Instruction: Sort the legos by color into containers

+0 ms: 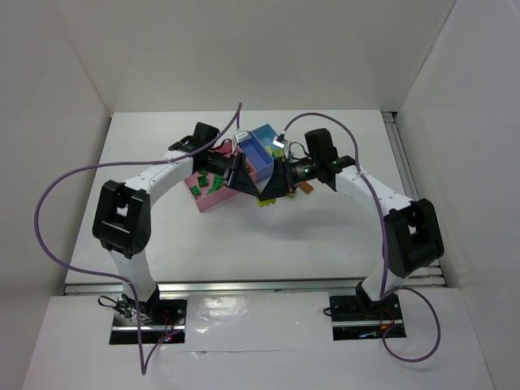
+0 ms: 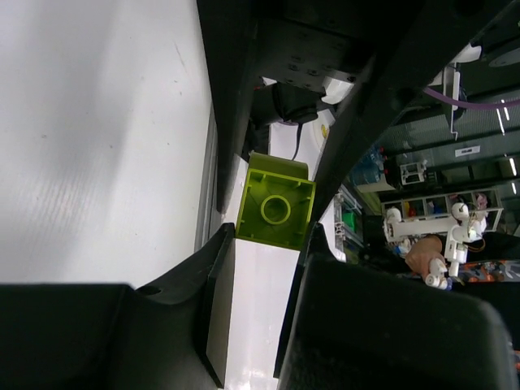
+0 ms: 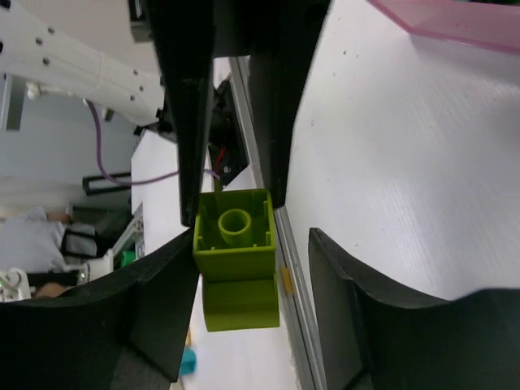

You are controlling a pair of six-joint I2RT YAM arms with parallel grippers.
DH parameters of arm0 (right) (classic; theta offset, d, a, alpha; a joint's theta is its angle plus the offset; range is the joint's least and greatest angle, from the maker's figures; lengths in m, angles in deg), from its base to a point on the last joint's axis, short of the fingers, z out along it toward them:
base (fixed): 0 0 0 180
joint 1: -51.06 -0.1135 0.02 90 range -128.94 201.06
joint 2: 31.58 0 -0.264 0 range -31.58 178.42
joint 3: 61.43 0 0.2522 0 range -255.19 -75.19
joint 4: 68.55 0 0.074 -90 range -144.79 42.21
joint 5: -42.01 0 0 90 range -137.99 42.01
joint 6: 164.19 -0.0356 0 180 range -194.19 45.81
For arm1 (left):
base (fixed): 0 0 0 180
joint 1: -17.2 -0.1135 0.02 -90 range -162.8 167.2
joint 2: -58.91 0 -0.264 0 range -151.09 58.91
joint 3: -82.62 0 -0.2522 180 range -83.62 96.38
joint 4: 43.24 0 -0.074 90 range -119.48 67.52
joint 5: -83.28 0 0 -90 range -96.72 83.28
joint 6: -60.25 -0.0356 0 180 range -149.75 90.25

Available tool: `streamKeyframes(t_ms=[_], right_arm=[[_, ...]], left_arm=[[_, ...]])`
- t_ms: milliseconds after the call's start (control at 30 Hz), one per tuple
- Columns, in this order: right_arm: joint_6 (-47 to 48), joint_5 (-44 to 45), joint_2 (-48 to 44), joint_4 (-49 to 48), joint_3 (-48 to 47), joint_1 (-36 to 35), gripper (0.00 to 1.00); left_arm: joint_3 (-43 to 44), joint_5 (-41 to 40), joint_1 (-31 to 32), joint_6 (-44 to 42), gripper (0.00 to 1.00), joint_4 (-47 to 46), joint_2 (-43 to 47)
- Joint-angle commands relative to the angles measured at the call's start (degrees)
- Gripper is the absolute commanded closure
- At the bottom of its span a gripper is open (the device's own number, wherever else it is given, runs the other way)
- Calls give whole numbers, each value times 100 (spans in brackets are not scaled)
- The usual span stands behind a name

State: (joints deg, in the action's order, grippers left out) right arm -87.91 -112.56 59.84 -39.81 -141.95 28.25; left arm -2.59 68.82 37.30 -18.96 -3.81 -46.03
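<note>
The left end effector (image 2: 270, 236) is clamped on the yellow-green studded plastic brick (image 2: 276, 207). The right end effector (image 3: 252, 237) straddles it, partly open, one finger touching. The pink plastic bin (image 3: 443, 20) rim lies beyond, with the white bench (image 3: 422, 162) alongside.

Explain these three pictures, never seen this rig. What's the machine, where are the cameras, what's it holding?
Two robot arms are bolted at the near edge of a white table. The wide picture looks down from above and behind them. The other two come from a camera on each wrist, so the dark shapes at the bottom are that arm's own fingers. On the table sit joined bins, pink and blue, with dark green legos in a pink one and an orange brick nearby. The left gripper pinches a yellow-green brick; the right gripper sits open around it, apparently a handover.
</note>
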Motion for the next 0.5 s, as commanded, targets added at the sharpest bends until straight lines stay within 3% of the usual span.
streamKeyframes(t_ms=[0,100,467], right_arm=[[-52,156,69,-373,40,180,36],[-52,156,69,-321,40,232,31],[71,50,122,-137,40,233,34]], left_arm=[[237,189,-15,-85,100,-133,-8],[237,188,-67,-85,100,-133,-8],[290,21,-172,29,100,-193,-114]])
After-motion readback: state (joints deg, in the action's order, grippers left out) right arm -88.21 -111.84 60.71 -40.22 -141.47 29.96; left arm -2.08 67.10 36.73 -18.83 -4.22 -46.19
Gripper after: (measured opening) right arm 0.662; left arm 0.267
